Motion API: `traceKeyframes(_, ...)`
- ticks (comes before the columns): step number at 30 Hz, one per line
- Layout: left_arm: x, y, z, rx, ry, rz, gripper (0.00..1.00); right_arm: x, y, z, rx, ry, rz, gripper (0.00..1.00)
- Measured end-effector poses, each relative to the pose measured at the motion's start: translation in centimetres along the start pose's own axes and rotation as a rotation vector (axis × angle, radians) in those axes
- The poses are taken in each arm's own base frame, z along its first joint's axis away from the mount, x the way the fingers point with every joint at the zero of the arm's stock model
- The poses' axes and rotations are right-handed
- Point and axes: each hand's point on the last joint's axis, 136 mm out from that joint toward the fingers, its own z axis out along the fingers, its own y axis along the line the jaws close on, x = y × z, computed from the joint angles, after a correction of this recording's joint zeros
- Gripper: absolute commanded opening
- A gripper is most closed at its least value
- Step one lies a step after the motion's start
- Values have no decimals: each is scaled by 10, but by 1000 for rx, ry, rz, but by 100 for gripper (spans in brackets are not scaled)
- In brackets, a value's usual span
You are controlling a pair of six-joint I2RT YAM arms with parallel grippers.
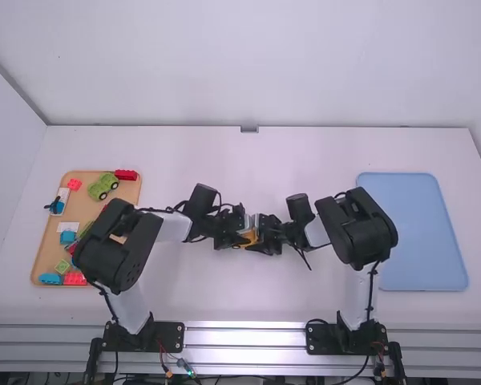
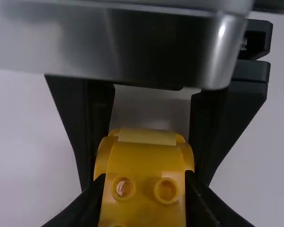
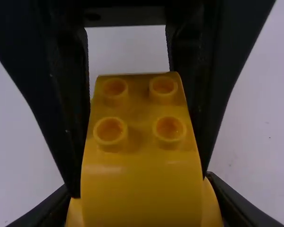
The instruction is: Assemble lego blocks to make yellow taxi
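Yellow plastic between two pairs of jaws: the build (image 1: 248, 238). Gripped from its left by the left gripper (image 1: 240, 233), closed in on its sides; gripped from its right by the right gripper (image 1: 262, 233), also closed in on its sides. Rounded in shape, with four studs (image 3: 168, 128) visible from the right wrist and a pale strip (image 2: 146, 137) visible from the left. Below the build, the white table (image 1: 240, 293); impossible to tell whether touching or apart.

Well to the build's left, a tan tray (image 1: 88, 207), bearing a green car (image 1: 103, 186), a long red block (image 1: 126, 175), a small blue block (image 1: 67, 238) and more mixed pieces. Well to the build's right, a flat blue tray (image 1: 413, 233). Nearer the camera than the build, one on each side, the left base (image 1: 148, 334) and the right base (image 1: 345, 338).
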Motion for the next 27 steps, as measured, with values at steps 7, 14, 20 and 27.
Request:
traceKeyframes(7,-13,14,-50,-41,-90,-19,99,0,-1,0,3,2,-1,44)
traceKeyframes(14,-9,43,-110,-156,-188,-98,99,0,-2,0,7,1,-4,43)
traceKeyframes(20,-9,76,-178,-312,-330,-177,99,-8,-18,-1,52,-13,53,41)
traceKeyframes(27,-22,93,-203,-345,-432,-252,99,-23,-61,-53,228,4,253,41)
